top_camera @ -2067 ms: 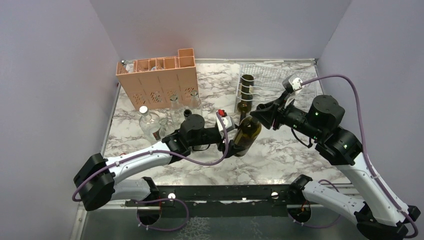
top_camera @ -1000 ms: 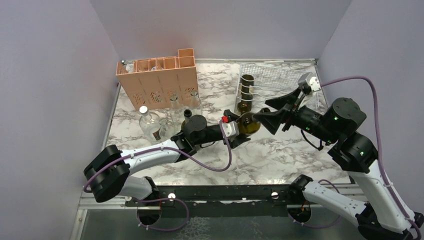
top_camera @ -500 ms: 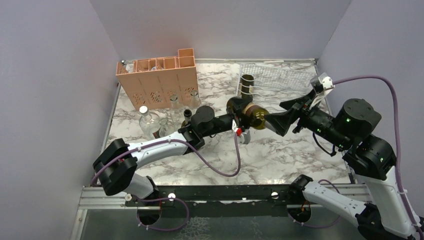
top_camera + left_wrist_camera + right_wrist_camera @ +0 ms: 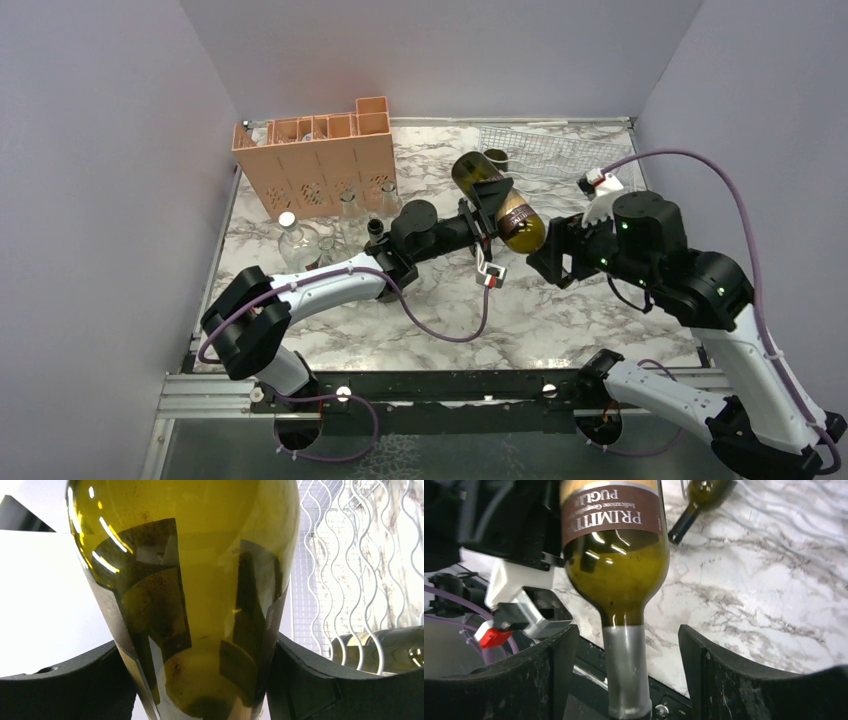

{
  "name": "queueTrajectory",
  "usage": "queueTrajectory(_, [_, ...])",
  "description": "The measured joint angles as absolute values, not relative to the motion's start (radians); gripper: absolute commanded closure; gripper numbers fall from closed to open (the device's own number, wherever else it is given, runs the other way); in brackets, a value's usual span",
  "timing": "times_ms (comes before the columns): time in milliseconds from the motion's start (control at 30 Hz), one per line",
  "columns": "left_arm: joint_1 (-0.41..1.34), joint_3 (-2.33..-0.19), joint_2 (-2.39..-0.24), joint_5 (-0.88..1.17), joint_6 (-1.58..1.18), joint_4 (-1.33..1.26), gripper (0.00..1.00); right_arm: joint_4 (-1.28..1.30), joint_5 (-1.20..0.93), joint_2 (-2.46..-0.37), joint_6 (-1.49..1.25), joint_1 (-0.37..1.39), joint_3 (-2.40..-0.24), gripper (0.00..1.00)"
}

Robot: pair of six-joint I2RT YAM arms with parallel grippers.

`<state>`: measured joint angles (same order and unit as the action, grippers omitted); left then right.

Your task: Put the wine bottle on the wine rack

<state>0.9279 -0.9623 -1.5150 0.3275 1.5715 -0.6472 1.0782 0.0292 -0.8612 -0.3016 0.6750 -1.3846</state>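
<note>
The left end effector [image 4: 488,213] is clamped around the belly of the wine bottle [image 4: 190,570], pads pressed against the glass on both sides, and holds it clear of the table [image 4: 560,310]. A couple of seconds ago this bottle was still held by the right end effector. It has since been lifted and swung over, so its base now points up and away from the wrist, toward the far side, and its neck slopes down to the near right.

Just below that neck sits the right end effector [image 4: 626,635]. Its fingers [image 4: 719,680] are spread wide on either side of the foil-capped neck and touch nothing. Half a second ago it reached out level toward the bottle's end. It has now moved in around the neck, but the left arm alone carries the load.

Beyond the bottle's base lies the wine rack [image 4: 570,150], with another bottle [image 4: 495,157] already resting in its leftmost cradle. Well off to the far left of the grip stands the peach crate [image 4: 320,165].

The turn matters: the bottle looks to be getting lined up lengthwise for a free cradle. It is not yet over the rack, so I judge the carry and lowering are still to come.
</note>
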Motion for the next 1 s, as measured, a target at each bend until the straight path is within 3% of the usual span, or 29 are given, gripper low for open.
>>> queueTrajectory(533, [0.924, -0.963, -1.519, 0.366, 1.729, -0.595, 1.0, 1.021, 0.011, -0.91, -0.343, 0.675, -1.176, 0.48])
queueTrajectory(633, [0.922, -0.963, -1.519, 0.364, 1.734, -0.58, 1.0, 1.005, 0.002, -0.911, -0.343, 0.675, -1.161, 0.63])
queueTrajectory(767, [0.921, -0.963, -1.519, 0.355, 1.723, -0.568, 1.0, 0.982, -0.036, -0.911, -0.332, 0.688, -1.151, 0.97])
queueTrajectory(900, [0.92, -0.964, -1.519, 0.352, 1.715, -0.552, 1.0, 0.977, -0.039, -0.911, -0.339, 0.686, -1.142, 0.99])
queueTrajectory(933, [0.92, -0.963, -1.519, 0.352, 1.712, -0.55, 0.97, 0.978, -0.039, -0.91, -0.339, 0.686, -1.141, 0.99])
queueTrajectory(967, [0.92, -0.963, -1.519, 0.352, 1.709, -0.55, 0.77, 0.978, -0.038, -0.91, -0.34, 0.686, -1.141, 0.99])
queueTrajectory(1000, [0.92, -0.964, -1.519, 0.352, 1.708, -0.55, 0.44, 0.977, -0.038, -0.91, -0.34, 0.686, -1.141, 0.99])
